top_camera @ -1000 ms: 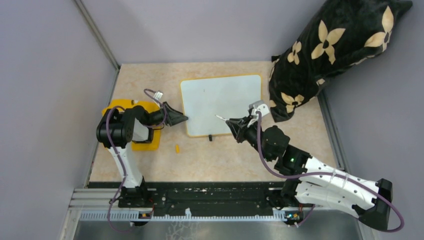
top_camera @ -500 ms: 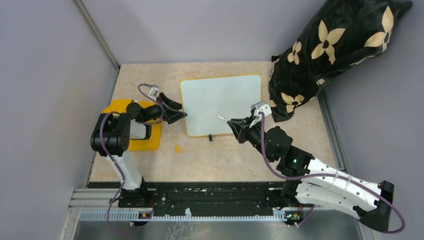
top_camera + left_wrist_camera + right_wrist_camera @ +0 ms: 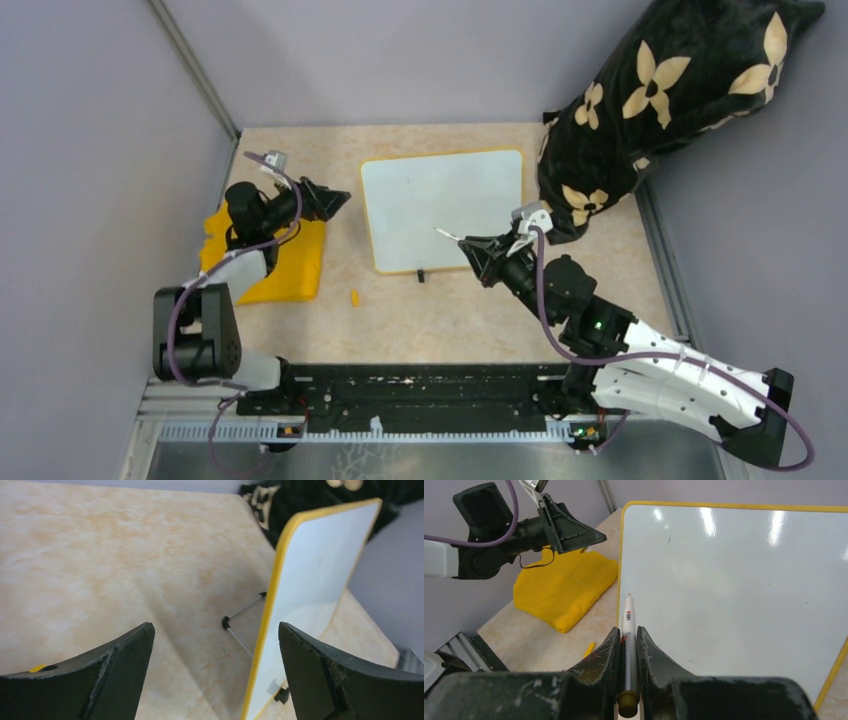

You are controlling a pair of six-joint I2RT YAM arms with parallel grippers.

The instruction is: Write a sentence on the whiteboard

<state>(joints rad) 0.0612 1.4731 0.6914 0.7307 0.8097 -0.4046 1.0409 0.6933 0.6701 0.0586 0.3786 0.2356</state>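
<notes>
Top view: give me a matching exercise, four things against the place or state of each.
Things:
1. pen
2. yellow cloth
3. flowered pillow
4. left gripper

Place or state:
A. open, holding nothing
B. in the far right corner
C. clamped in the right gripper, tip over the whiteboard
D. lying left of the whiteboard

Pairs: 1-C, 2-D, 3-B, 4-A.

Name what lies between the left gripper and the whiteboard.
Only bare table; the top external view shows a beige strip separating the left gripper from the whiteboard's left rim.
</notes>
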